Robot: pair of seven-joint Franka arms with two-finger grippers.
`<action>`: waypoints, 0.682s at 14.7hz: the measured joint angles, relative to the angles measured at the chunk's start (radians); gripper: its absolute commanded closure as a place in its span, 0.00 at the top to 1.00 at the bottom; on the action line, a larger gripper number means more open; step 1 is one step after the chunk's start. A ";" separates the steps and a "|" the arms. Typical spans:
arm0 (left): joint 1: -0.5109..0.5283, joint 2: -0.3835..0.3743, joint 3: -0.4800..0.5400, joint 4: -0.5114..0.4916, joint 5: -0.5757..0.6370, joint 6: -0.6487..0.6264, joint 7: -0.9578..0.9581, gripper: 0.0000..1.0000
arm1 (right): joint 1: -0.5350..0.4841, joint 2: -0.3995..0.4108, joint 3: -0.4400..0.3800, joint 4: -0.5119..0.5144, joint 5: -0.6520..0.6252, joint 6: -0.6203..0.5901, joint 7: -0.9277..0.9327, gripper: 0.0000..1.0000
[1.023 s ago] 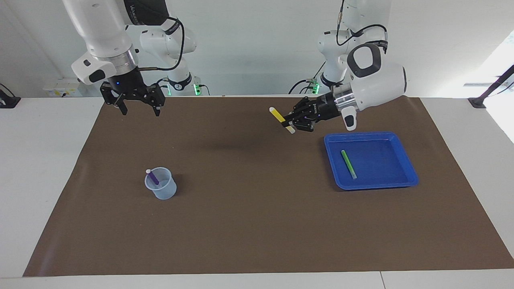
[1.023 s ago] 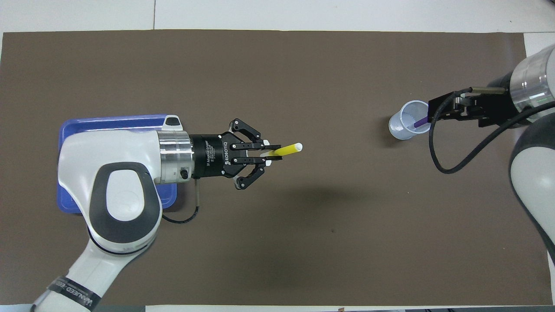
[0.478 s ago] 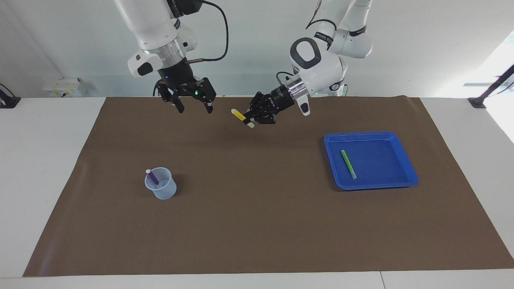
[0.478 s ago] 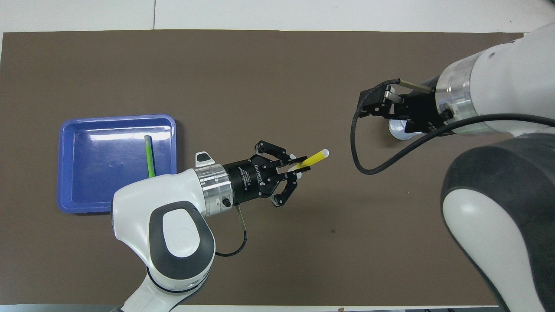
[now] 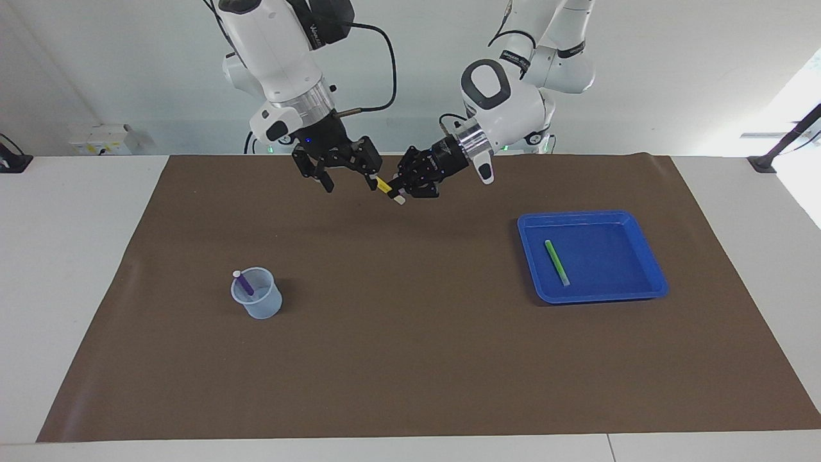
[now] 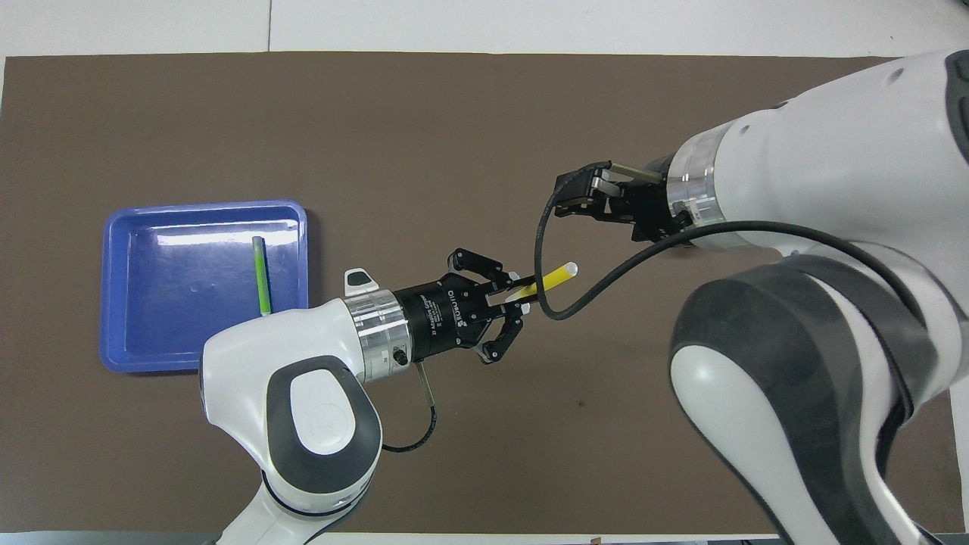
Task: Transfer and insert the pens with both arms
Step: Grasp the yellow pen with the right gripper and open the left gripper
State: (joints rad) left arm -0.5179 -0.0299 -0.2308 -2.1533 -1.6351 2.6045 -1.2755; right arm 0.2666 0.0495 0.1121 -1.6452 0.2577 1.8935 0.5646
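Facing view: the left gripper (image 5: pixel 402 186), raised over the desk (image 5: pixel 77 256), is clenched on the yellow pen (image 5: pixel 385 187); the right gripper (image 5: pixel 346 179) hangs released beside the pen's upper end. Overhead view: the pen's pale tip points toward the right gripper (image 6: pixel 564 206), whose open fingers stand just beside it.

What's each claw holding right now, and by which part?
Left claw grips the yellow pen near its lower whitish end, up over the mat. Right claw is open beside the pen's free end, holding nothing.
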 measured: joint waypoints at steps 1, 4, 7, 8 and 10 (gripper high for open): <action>0.000 0.000 0.000 0.000 -0.003 0.001 0.000 0.00 | 0.013 0.000 0.000 -0.006 0.000 0.001 0.001 0.97; 0.000 0.000 0.000 0.000 -0.032 0.003 -0.001 0.00 | 0.030 -0.005 0.001 -0.032 0.000 0.001 0.000 0.97; 0.000 0.000 0.000 0.000 -0.066 0.014 -0.001 0.00 | 0.030 -0.022 0.004 -0.075 0.000 0.001 -0.008 0.96; 0.000 0.000 0.000 0.000 -0.072 0.015 -0.001 0.00 | 0.030 -0.028 0.007 -0.085 0.000 0.001 -0.008 0.91; 0.000 0.000 0.000 0.000 -0.075 0.019 -0.001 0.00 | 0.031 -0.035 0.014 -0.095 0.000 0.001 -0.008 0.67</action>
State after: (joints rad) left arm -0.5181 -0.0299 -0.2307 -2.1533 -1.7100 2.6231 -1.2761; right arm 0.2976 0.0142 0.1263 -1.7397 0.2579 1.8949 0.5567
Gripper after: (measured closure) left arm 0.833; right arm 0.084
